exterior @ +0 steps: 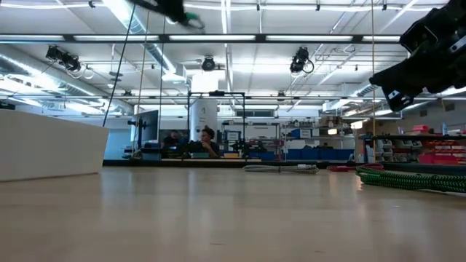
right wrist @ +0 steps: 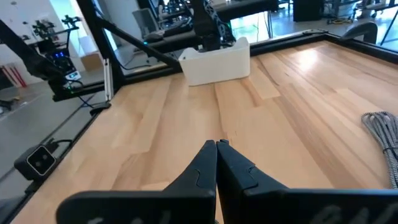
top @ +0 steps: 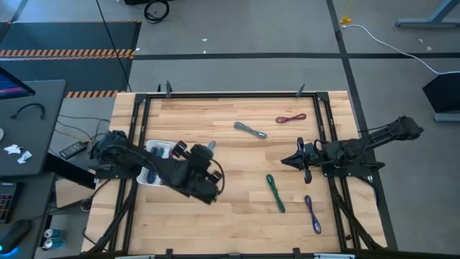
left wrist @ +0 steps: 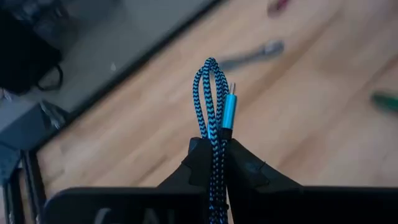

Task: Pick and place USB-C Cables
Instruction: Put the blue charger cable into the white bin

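Observation:
My left gripper (left wrist: 214,142) is shut on a blue-and-black braided USB-C cable bundle (left wrist: 211,93). It hangs high over the table's left middle (top: 210,147), just right of the white tray (top: 154,152). My right gripper (top: 285,160) is shut and empty, hovering above the table's right half (right wrist: 216,144). Lying flat on the wood are a grey cable (top: 250,130), a maroon cable (top: 290,119), a green cable (top: 275,193) and a purple cable (top: 313,214). My left gripper pinches the folded blue-and-black cable bundle between its two fingers, across several strands (left wrist: 215,134). The looped end (left wrist: 210,67) and a teal connector (left wrist: 229,112) stick out past the fingertips. The bundle is lifted clear of the table.
The white tray (right wrist: 214,62) stands near the table's left edge, partly under the left arm. A black frame (top: 230,94) runs around the tabletop. Bare wood lies between the two grippers. In the low view the green cable (exterior: 411,178) lies closest, on the right.

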You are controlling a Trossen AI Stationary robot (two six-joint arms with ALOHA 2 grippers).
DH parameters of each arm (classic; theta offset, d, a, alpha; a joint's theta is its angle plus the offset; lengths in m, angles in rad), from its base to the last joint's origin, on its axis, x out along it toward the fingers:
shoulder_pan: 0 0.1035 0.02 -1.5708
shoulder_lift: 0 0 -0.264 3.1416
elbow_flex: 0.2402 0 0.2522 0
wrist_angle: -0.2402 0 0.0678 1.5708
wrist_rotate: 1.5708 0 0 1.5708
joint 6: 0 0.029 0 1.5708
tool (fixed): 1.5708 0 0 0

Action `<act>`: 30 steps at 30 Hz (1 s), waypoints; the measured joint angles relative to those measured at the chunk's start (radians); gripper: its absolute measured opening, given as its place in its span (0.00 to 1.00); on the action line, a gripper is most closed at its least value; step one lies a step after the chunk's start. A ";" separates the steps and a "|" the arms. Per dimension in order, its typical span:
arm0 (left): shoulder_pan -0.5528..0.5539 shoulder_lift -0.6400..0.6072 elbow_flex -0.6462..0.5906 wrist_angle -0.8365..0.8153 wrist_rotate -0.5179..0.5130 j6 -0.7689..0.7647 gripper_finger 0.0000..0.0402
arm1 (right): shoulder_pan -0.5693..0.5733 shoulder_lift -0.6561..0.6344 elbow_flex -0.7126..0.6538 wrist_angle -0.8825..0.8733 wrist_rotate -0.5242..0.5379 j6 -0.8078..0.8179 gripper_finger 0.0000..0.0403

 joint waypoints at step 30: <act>0.029 -0.417 -1.145 0.373 0.380 -0.590 0.10 | 0.002 0.041 0.000 0.088 0.020 0.000 0.01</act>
